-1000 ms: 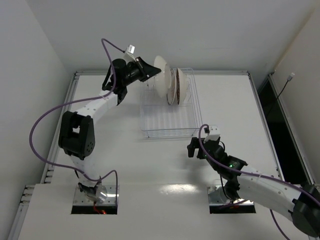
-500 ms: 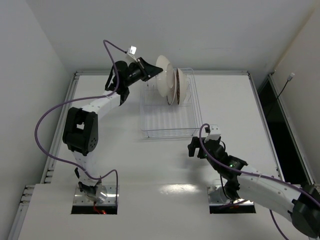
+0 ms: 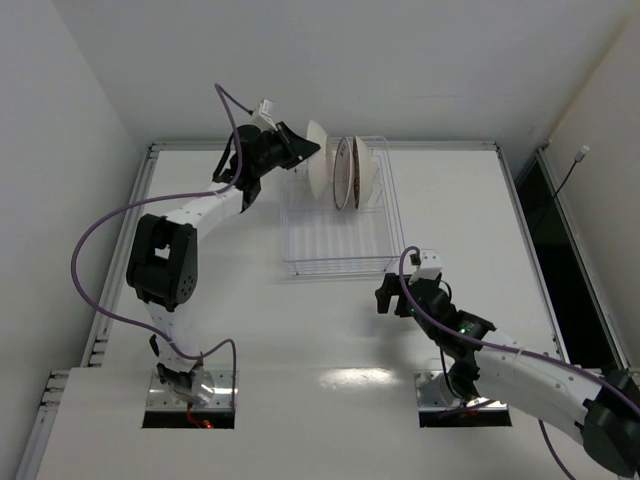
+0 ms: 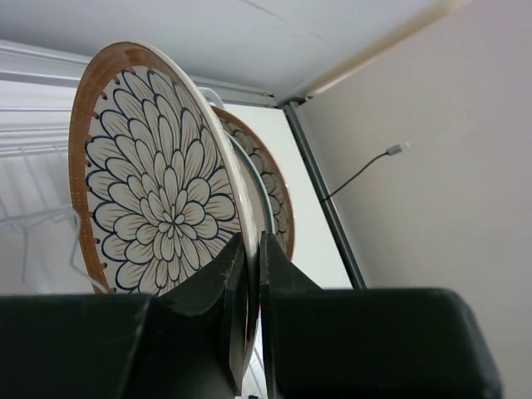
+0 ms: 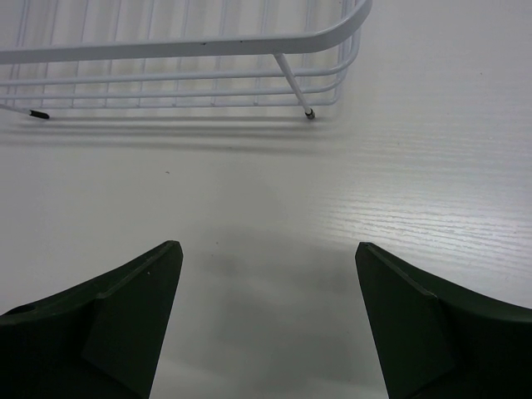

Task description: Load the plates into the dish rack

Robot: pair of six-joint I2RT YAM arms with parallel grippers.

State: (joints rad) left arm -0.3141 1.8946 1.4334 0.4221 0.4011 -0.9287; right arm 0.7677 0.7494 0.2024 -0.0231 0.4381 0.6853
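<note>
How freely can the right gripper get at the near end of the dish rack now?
Probably freely: the open right gripper faces the dish rack, with only table between them.

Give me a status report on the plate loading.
Left hand shut on petal-pattern plate, upright at far end of dish rack, beside racked plates. Right hand open, empty, near rack. Nothing blocking.

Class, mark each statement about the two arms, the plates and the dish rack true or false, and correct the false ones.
1. The left tool is shut on a patterned plate's rim. True.
2. That plate lies flat. False: it stands on edge.
3. The right tool grips a plate. False: it is open and empty above the table.
4. Other plates stand in the dish rack's far end. True.
</note>
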